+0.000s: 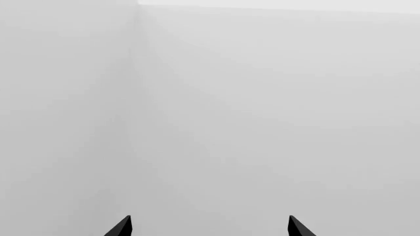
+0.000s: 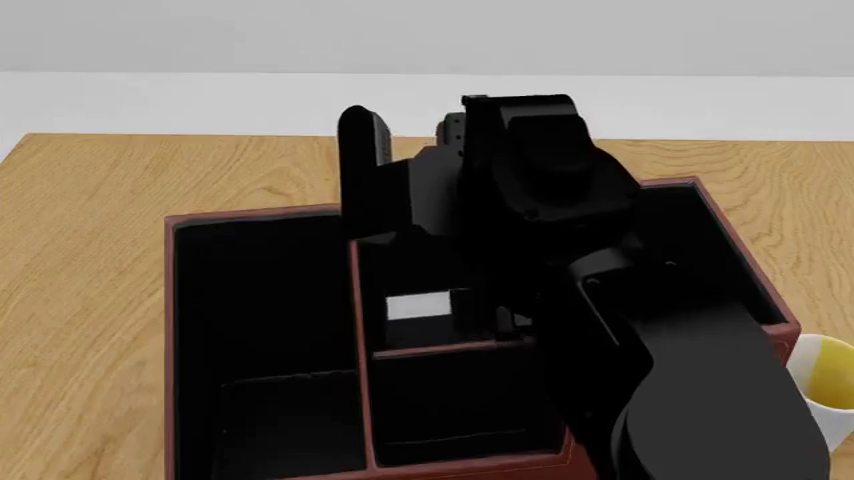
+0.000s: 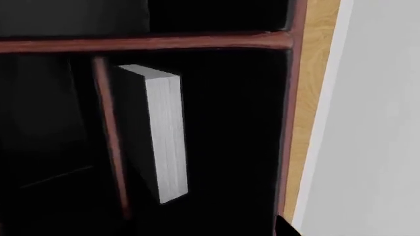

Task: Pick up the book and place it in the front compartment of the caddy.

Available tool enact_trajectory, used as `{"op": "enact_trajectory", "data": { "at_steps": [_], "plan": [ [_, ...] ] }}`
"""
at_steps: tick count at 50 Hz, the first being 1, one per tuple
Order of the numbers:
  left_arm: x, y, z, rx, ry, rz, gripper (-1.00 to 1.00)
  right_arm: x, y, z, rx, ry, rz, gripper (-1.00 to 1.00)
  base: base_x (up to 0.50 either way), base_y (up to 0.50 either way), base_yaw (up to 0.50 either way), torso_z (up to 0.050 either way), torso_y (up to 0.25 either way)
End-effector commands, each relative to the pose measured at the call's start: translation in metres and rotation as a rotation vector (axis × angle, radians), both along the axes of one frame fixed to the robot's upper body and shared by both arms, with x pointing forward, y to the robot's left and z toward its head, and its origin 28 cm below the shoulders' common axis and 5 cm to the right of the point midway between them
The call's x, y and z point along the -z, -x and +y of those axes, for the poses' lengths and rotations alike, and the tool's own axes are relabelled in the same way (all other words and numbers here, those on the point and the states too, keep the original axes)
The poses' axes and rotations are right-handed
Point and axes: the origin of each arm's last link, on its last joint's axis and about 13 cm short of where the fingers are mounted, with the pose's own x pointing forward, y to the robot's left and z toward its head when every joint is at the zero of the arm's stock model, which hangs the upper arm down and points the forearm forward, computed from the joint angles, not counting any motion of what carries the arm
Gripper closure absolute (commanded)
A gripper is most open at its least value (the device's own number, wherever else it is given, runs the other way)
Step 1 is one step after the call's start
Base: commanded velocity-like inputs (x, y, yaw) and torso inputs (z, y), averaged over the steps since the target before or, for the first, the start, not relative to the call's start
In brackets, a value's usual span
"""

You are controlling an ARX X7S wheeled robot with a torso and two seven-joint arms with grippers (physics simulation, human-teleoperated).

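Note:
The red-brown caddy (image 2: 171,330) fills the middle of the head view. The black book shows its white page edges (image 2: 424,305) and stands upright inside the small square cell on the far side of the thin crossbar (image 2: 441,349). In the right wrist view the book (image 3: 167,137) stands clear of that crossbar (image 3: 108,137), free of any finger. My right gripper (image 2: 441,200) hangs over this cell, open and empty. Only one fingertip (image 3: 284,227) shows, the other lost against the black lining. My left gripper (image 1: 210,226) is open and empty, facing a blank grey wall.
A white-and-yellow mug (image 2: 830,385) stands on the wooden table (image 2: 94,230) right of the caddy. The long undivided cell (image 2: 260,330) is at the left. The near small cell (image 2: 454,400) holds nothing. My right arm (image 2: 694,400) covers the taller section.

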Motion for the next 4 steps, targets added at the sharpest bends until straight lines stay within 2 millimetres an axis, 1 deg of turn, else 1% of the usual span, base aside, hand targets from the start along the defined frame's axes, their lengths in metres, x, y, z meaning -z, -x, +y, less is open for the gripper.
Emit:
{"op": "enact_trajectory", "data": {
  "at_steps": [1, 4],
  "plan": [
    [-0.0008, 0.0018, -0.0001, -0.001, -0.002, -0.002, -1.0, -0.0093, 0.0002, 0.0015, -0.011, -0.014, -0.024, -1.0, 0.0, 0.0, 0.0, 0.0, 0.0],
    [-0.0001, 0.0013, -0.001, 0.003, -0.002, -0.001, -1.0, -0.0174, 0.0009, 0.005, -0.032, -0.024, -0.036, -1.0, 0.0, 0.0, 0.0, 0.0, 0.0]
  ]
}}
